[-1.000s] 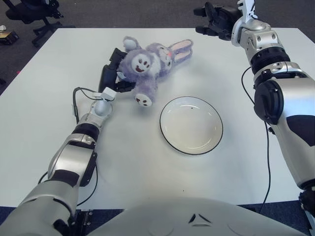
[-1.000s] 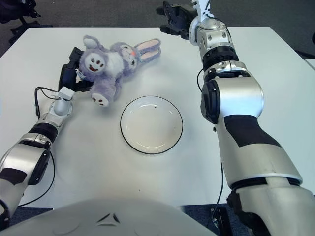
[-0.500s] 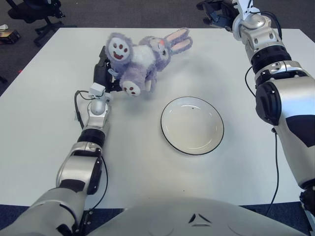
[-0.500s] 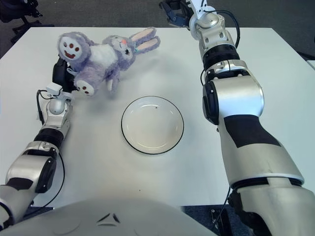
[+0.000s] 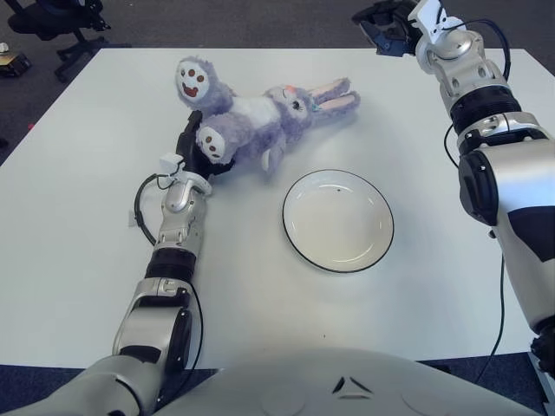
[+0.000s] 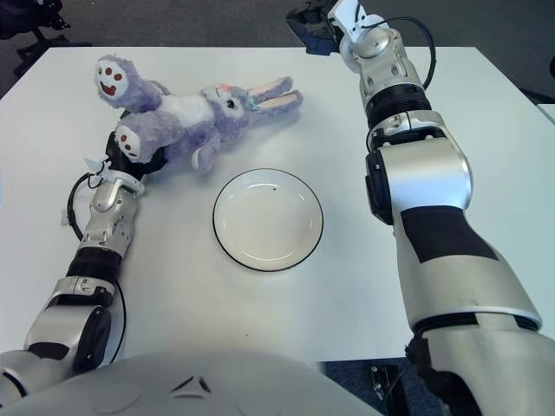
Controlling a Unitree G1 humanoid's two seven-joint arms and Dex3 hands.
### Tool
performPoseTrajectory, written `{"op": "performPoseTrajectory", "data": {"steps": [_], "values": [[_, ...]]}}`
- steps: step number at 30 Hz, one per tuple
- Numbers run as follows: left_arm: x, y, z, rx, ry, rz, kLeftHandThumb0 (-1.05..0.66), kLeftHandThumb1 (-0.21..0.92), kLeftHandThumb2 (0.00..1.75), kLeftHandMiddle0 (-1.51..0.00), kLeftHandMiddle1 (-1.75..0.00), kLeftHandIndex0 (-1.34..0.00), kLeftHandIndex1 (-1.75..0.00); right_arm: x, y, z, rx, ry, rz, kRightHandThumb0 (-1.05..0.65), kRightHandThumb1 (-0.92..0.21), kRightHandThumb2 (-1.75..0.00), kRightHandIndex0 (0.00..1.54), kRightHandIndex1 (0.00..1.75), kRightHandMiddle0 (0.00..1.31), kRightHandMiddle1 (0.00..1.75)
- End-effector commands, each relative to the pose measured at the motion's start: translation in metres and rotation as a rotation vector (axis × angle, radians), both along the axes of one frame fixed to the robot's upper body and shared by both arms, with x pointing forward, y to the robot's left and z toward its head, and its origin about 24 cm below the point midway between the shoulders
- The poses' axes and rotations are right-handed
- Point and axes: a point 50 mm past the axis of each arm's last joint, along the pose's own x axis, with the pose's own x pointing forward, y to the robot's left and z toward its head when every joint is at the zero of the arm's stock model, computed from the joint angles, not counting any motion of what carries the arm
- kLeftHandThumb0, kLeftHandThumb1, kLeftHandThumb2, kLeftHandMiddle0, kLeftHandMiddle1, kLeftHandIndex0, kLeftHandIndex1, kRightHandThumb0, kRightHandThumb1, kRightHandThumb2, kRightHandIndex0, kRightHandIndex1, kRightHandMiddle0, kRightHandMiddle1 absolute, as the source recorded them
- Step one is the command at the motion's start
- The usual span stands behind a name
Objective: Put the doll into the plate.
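Since 0.5 s ago the doll (image 5: 251, 121) has swung right, ears now nearer the plate (image 5: 337, 220), and the left forearm has rotated in under it. Left hand (image 5: 198, 152) has its fingers wrapped around 1 of the doll's legs; doll sits just up-left of the plate, not in it. Right hand (image 5: 388, 17) shows past the table's (image 5: 78, 199) far-right edge; fingers open. Step: carry phase. Next: move doll right over the plate, then release.

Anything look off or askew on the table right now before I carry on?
Nothing spilled or damaged. The doll lies sprawled on its side, one foot sticking up, gripped at a leg by the left robot hand. The plate is empty and flat. The right robot hand shows beyond the table's far edge.
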Motion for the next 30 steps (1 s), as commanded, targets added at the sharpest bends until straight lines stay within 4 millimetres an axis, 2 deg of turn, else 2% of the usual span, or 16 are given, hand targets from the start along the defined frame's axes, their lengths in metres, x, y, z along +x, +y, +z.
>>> {"op": "performPoseTrajectory", "data": {"steps": [1, 4, 5, 8, 12, 15, 19, 26, 30], "values": [[-0.001, 0.002, 0.004, -0.024, -0.001, 0.007, 0.20, 0.41, 0.94, -0.95, -1.75, -0.72, -1.75, -0.001, -0.001, 0.000, -0.018, -0.016, 0.006, -0.86, -0.92, -0.67, 0.47, 0.00, 0.45, 0.06], [-0.001, 0.002, 0.005, -0.025, 0.002, 0.006, 0.20, 0.41, 0.94, -0.95, -1.75, -0.72, -1.75, -0.001, -0.001, 0.000, -0.018, -0.017, 0.006, -0.86, -0.92, -0.67, 0.47, 0.00, 0.45, 0.05], [-0.001, 0.002, 0.006, -0.037, 0.015, -0.004, 0.20, 0.41, 0.94, -0.95, -1.75, -0.73, -1.75, -0.002, 0.001, -0.001, -0.084, -0.055, 0.022, -0.86, -0.92, -0.67, 0.47, 0.00, 0.45, 0.05], [-0.002, 0.001, 0.008, -0.066, 0.041, -0.029, 0.20, 0.41, 0.93, -0.97, -1.75, -0.72, -1.75, -0.004, 0.006, -0.004, -0.198, -0.125, 0.060, -0.82, -0.92, -0.53, 0.50, 0.01, 0.46, 0.05], [-0.003, 0.000, 0.009, -0.086, 0.054, -0.047, 0.20, 0.41, 0.93, -0.97, -1.75, -0.72, -1.75, -0.005, 0.007, -0.006, -0.227, -0.162, 0.081, -0.77, -0.92, -0.38, 0.52, 0.01, 0.47, 0.05], [-0.003, 0.000, 0.009, -0.101, 0.061, -0.061, 0.20, 0.41, 0.93, -0.98, -1.75, -0.72, -1.75, -0.007, 0.008, -0.007, -0.238, -0.177, 0.111, -0.75, -0.92, -0.33, 0.52, 0.01, 0.47, 0.05], [-0.003, -0.002, 0.012, -0.119, 0.067, -0.083, 0.20, 0.41, 0.93, -0.98, -1.75, -0.72, -1.75, -0.010, 0.011, -0.010, -0.229, -0.161, 0.184, -0.63, -0.92, -0.16, 0.40, 0.00, 0.45, 0.03], [-0.003, -0.004, 0.015, -0.119, 0.068, -0.089, 0.20, 0.41, 0.93, -0.98, -1.75, -0.72, -1.75, -0.013, 0.017, -0.014, -0.209, -0.123, 0.281, -0.58, -0.92, -0.09, 0.37, 0.00, 0.45, 0.03], [-0.002, -0.005, 0.016, -0.114, 0.069, -0.092, 0.20, 0.42, 0.92, -0.98, -1.75, -0.71, -1.75, -0.016, 0.025, -0.015, -0.255, -0.114, 0.356, -0.57, -0.92, -0.06, 0.37, 0.00, 0.46, 0.03]]}}
